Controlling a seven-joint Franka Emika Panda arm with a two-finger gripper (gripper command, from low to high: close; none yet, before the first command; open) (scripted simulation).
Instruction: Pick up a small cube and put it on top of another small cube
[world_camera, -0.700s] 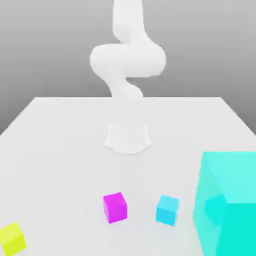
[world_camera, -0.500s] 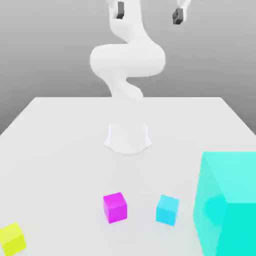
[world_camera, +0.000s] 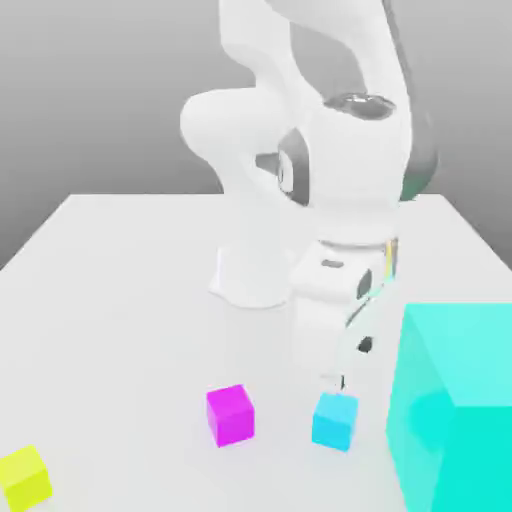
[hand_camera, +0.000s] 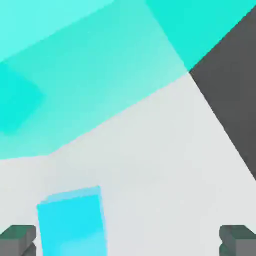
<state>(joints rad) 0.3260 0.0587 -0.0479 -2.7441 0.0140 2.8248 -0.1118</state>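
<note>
My claw hangs low over the white table, its two dark fingertips spread wide apart at the edges of the hand view and holding nothing. Between them, nearer one fingertip than the other and not touching either, lies the small cyan cube, resting flat on the table. In the exterior view, my white arm bends down from its base at the table's middle, and my hand ends just above and slightly behind the small cyan cube, which sits near the front of the table. Just beside it, toward the exterior view's right, stands the huge cyan cube, close to the small one but apart from it; the same block looms across the hand view as a broad cyan face. Toward the exterior view's left of the small cyan cube, with a clear gap between, sits the magenta cube. Well apart again, at the front corner on the exterior view's left, rests the yellow cube. All three small cubes stand separately on the table, none stacked.
</note>
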